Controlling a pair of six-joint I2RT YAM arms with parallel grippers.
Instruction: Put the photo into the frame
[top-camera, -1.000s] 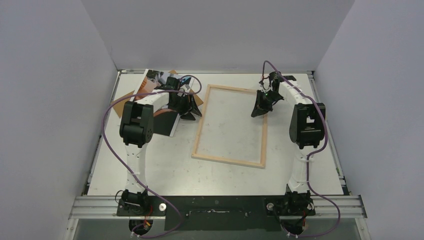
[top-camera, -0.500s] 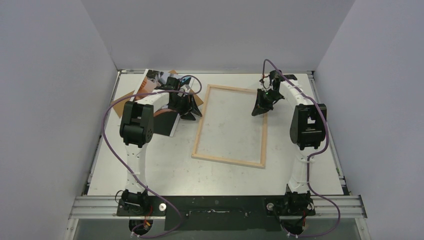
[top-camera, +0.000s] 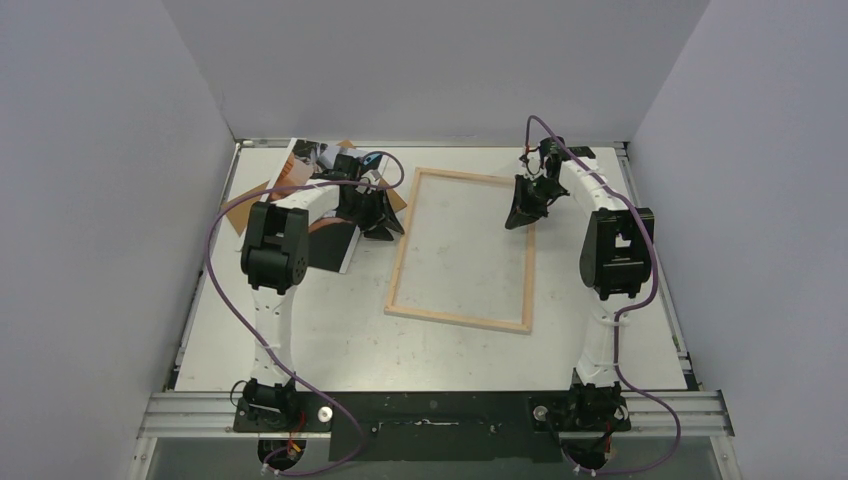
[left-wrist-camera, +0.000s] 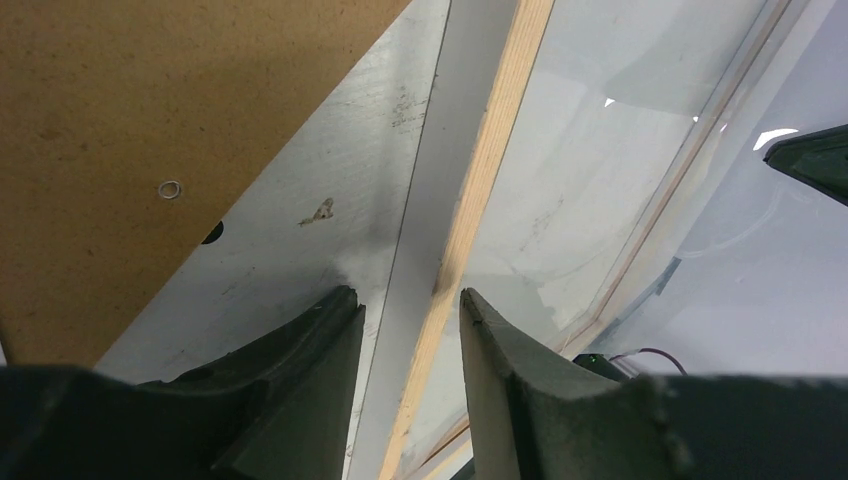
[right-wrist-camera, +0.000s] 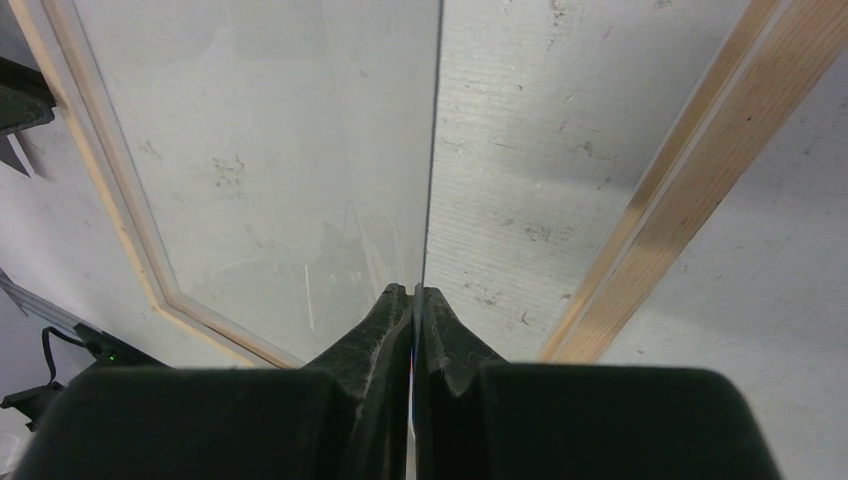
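The frame (top-camera: 400, 265) lies flat in the middle of the table, its pale wood rim around a clear pane. My right gripper (top-camera: 512, 224) is over its far right part. In the right wrist view that gripper (right-wrist-camera: 413, 288) is shut on the thin edge of the clear pane (right-wrist-camera: 270, 150), with the wood rim (right-wrist-camera: 690, 170) to its right. My left gripper (top-camera: 385, 222) is at the frame's left rim. In the left wrist view it (left-wrist-camera: 405, 292) is open, with the rim (left-wrist-camera: 480, 190) between its jaws. The photo (top-camera: 312, 158) lies at the far left, partly under the left arm.
A brown hardboard sheet (top-camera: 245, 208) lies under the photo at the far left and also shows in the left wrist view (left-wrist-camera: 150, 100). Grey walls enclose the table on three sides. Purple cables loop off both arms.
My right gripper has shifted slightly toward the far side with the pane edge in it. The left arm and the frame have hardly moved.
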